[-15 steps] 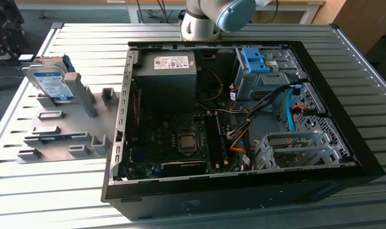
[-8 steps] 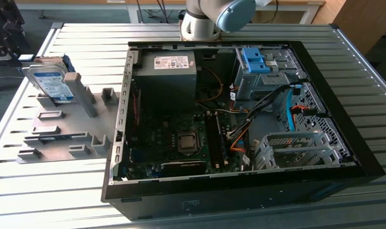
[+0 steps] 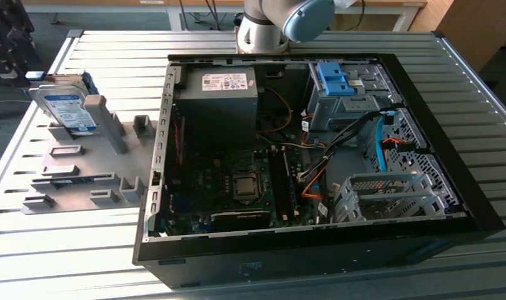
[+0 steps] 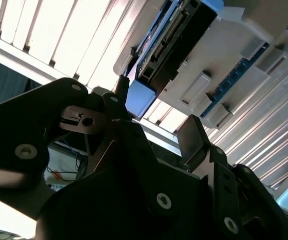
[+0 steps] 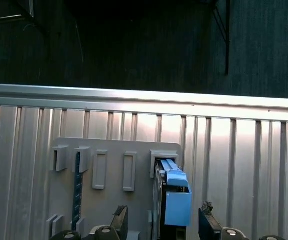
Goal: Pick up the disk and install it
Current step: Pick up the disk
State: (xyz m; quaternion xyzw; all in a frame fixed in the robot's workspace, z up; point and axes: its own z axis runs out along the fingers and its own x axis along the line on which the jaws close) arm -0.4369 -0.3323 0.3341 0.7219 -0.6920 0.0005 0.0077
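A: How does the pincer stand?

B: Released. In the first wrist view the gripper (image 5: 162, 226) shows two dark fingers (image 5: 119, 220) spread apart, grasping nothing. The blue-framed disk (image 5: 175, 202) appears in the gap between them.

A: Do they touch it?

B: Probably not. They seem to hang clear of it, though the wrist views do not settle that.

A: Where does the disk sit, then?

B: On edge in a slot at one corner of the grey holder plate (image 5: 115, 172). In the exterior view the disk (image 3: 67, 107) stands in the plate's corner nearest the bench's far edge, its label side toward the camera. The holder plate (image 3: 99, 164) lies flat near the edge of the slatted metal bench (image 3: 61, 256) on the exterior view's left.

A: And farther out?

B: The open computer case (image 3: 320, 265) lies on its side at the bench's middle, just beside the plate. Inside, a dark grey box (image 3: 220, 103) sits by the case's far wall, with a blue bracket (image 3: 334, 78) near its far corner. The arm (image 3: 274, 25) rises behind the case at the bench's far edge.
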